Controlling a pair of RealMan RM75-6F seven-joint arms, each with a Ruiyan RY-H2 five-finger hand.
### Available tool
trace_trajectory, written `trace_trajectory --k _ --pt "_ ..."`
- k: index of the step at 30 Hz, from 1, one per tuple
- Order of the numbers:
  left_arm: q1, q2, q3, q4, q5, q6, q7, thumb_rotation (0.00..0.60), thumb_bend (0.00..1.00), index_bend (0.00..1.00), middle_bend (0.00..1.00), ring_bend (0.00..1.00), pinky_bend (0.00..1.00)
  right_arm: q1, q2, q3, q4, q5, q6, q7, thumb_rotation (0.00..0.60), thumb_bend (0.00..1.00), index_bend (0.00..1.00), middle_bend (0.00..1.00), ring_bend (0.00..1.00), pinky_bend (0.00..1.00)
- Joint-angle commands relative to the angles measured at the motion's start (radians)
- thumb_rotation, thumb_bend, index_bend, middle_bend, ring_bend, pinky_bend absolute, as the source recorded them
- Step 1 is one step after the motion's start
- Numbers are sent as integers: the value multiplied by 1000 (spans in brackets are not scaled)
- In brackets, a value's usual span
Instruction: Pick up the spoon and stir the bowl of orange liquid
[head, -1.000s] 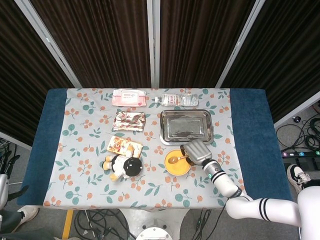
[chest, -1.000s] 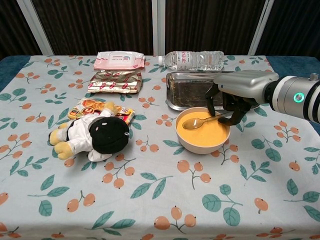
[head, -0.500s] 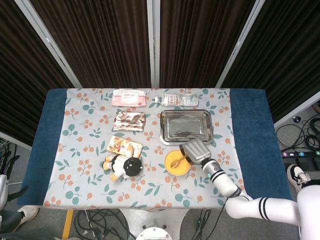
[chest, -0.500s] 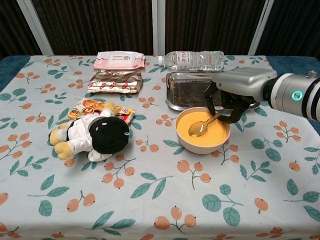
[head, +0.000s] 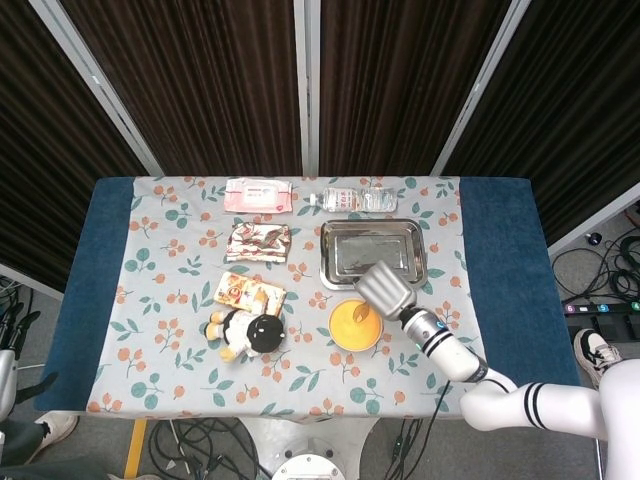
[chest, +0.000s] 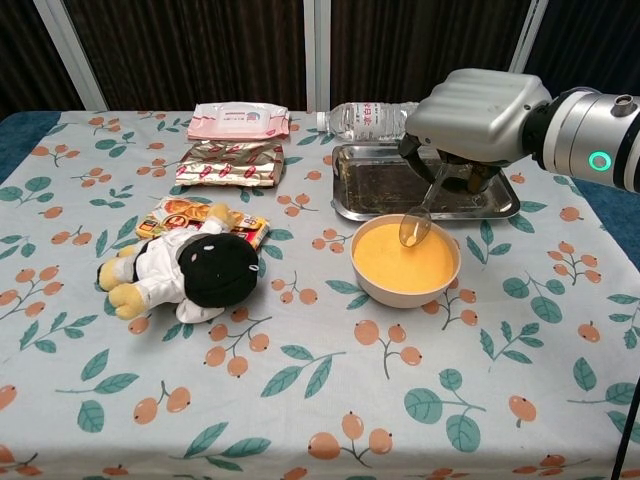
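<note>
Mid-stir: right hand (chest: 470, 125) fingers pinching spoon (chest: 418, 222), tip just above the liquid in bowl (chest: 405, 265). Next: dip back in, circle gently, avoid the rim.

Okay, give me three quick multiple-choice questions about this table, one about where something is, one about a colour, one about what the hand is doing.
1. Where does the metal tray lie?
A. Just behind the bowl
B. Beside the plush toy
C. At the table's front edge

2. What colour is the liquid in the bowl?
A. Green
B. Orange
C. White

3. What is the right hand doing?
A. Resting flat on the table
B. Gripping the water bottle
C. Holding the spoon over the bowl

Answers: 1 A, the tray sits directly beyond the bowl. 2 B, the liquid is orange. 3 C, the spoon hangs from the fingers above the liquid.
</note>
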Motion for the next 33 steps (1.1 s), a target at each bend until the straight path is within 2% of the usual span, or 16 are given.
trace_trajectory --k 1,9,18,27,33 --pt "1 0 1 0 -1 0 -1 600 57 208 142 117 134 20 -4 -15 24 -27 -7 -44 600 502 737 1000 1000 1000" --pt "-2 2 1 0 -1 -8 -6 600 57 208 142 117 134 42 -16 -24 50 -32 -31 -114 600 525 755 1000 1000 1000" --pt "-2 -1 1 6 -2 -12 -15 600 57 208 142 117 134 54 -38 -33 28 3 -60 -146 600 525 762 1000 1000 1000" --pt "0 -4 1 13 -3 -11 -22 600 57 208 142 117 134 48 -35 -21 -7 20 -65 -86 600 525 772 1000 1000 1000" --pt "-4 -3 0 10 1 -12 -16 600 57 208 142 117 134 47 5 23 -55 123 -111 31 600 525 788 1000 1000 1000"
